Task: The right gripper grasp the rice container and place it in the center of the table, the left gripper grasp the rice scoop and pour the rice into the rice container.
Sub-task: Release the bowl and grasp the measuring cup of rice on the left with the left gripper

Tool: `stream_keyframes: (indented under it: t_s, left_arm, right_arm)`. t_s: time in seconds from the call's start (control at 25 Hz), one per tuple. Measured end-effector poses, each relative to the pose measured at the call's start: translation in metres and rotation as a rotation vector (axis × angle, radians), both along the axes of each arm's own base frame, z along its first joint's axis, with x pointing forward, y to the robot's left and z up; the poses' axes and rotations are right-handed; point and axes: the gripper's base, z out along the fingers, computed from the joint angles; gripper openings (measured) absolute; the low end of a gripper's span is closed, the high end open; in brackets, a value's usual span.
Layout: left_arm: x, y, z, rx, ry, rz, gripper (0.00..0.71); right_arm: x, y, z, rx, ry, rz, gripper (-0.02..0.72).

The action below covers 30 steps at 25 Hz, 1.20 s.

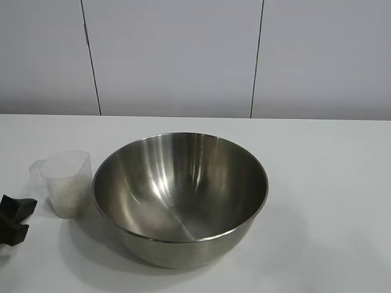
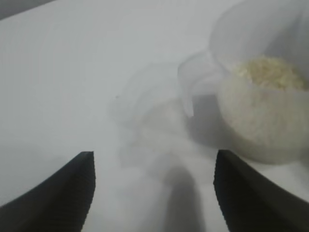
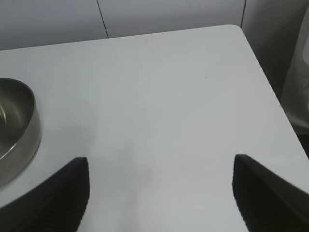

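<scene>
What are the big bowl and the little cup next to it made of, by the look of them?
The rice container looks like stainless steel with a brushed, shiny finish: it is grey and mirrors light in streaks down its inner wall. The rice scoop seems to be thin translucent plastic, slightly cloudy: the white rice inside shows through its wall. Neither can be confirmed by sight alone.

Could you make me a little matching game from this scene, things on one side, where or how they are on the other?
Things:
1. rice container
2. rice scoop
3. left hand
4. right hand

States:
A. open, above bare table, bowl off to one side
B. holds white rice
C. empty, mid-table
D. open, at the table's left edge near the scoop

Pairs: 1-C, 2-B, 3-D, 4-A
</scene>
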Motion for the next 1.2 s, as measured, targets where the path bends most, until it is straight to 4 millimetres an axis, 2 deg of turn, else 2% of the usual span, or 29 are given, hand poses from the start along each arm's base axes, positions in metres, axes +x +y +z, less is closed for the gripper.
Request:
stream_keyframes:
  t_s: [0.2, 0.56, 0.76, 1.2]
  left_arm:
    - [0.007, -0.001, 0.001, -0.006, -0.021, 0.001, 0.477]
    - [0.035, 0.003, 0.009, -0.021, -0.111, 0.024, 0.468]
    - [0.038, 0.012, 0.01, -0.026, -0.116, 0.007, 0.468]
    - [0.045, 0.009, 0.013, -0.064, -0.136, -0.031, 0.456]
  right_arm:
    - [0.0, 0.0, 0.0, 0.0, 0.0, 0.0, 0.557]
    - [0.0, 0.0, 0.0, 0.001, 0.0, 0.0, 0.557]
    - [0.0, 0.0, 0.0, 0.001, 0.0, 0.0, 0.557]
    - [0.0, 0.0, 0.0, 0.005, 0.0, 0.002, 0.557]
